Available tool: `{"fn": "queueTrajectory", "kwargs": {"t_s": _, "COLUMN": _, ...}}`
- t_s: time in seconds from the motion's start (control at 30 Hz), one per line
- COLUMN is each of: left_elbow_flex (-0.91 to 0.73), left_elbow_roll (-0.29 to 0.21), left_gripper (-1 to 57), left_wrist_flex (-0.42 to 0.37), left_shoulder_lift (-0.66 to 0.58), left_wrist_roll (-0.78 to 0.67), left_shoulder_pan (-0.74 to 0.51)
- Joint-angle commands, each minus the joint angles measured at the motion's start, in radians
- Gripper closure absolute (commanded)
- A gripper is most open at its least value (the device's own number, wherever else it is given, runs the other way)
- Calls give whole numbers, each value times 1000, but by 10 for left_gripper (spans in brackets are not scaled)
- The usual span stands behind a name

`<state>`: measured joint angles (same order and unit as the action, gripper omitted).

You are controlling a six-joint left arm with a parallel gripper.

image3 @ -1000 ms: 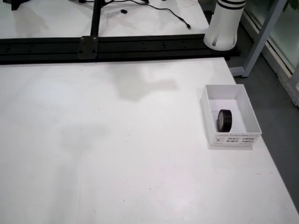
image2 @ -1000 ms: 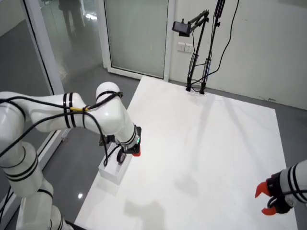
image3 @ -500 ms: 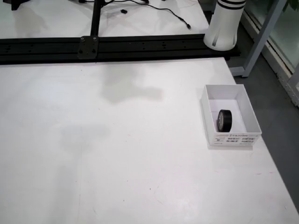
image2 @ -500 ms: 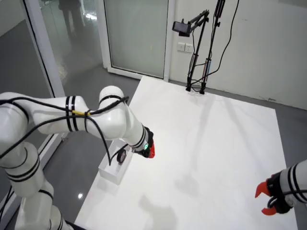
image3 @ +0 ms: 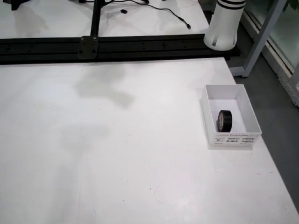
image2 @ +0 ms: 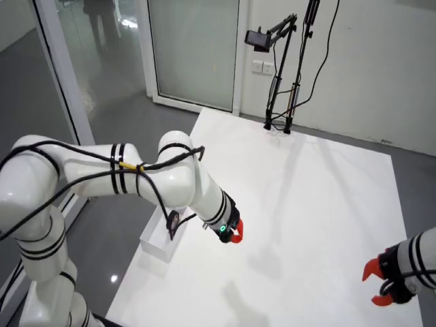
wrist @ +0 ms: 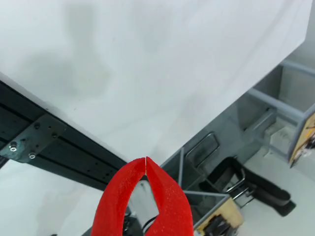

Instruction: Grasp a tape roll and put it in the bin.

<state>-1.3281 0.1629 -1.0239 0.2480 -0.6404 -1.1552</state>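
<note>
— Is the task finished here?

— It looks so to me. The tape roll [image3: 224, 120] stands on its edge inside the white bin [image3: 207, 110], which sits near the right edge of the surface [image3: 117, 154] in the overhead view. I see no other roll on the surface, so I judge that nothing is left to carry.

— And the jaws [wrist: 145, 162]?

— In the wrist view the two red tips meet at one point, so they are closed together and hold nothing. In the side view the working arm's jaws [image2: 235, 238] hang above the surface, apart from the bin [image2: 159, 244], touching nothing.

— Is the roll lying flat?

— No, it seems upright, though it is small in the side view and I cannot be fully sure.
</note>
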Motion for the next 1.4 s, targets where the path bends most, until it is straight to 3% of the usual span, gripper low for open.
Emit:
{"fn": "queueTrajectory", "kwargs": {"t_s": 0.03, "left_elbow_flex": 53, "left_elbow_roll": -42, "left_gripper": 568, "left_wrist_flex": -11, "left_shoulder_lift": 46, "left_wrist_roll": 151, "left_shoulder_pan": -26}}
{"fn": "queueTrajectory", "kwargs": {"t_s": 0.73, "left_elbow_flex": 53, "left_elbow_roll": -42, "left_gripper": 568, "left_wrist_flex": -44, "left_shoulder_lift": 46, "left_wrist_roll": 186, "left_shoulder_pan": -21}}
{"fn": "queueTrajectory", "kwargs": {"t_s": 1.4, "left_elbow_flex": 53, "left_elbow_roll": -40, "left_gripper": 568, "left_wrist_flex": -44, "left_shoulder_lift": 45, "left_wrist_roll": 242, "left_shoulder_pan": 58}}
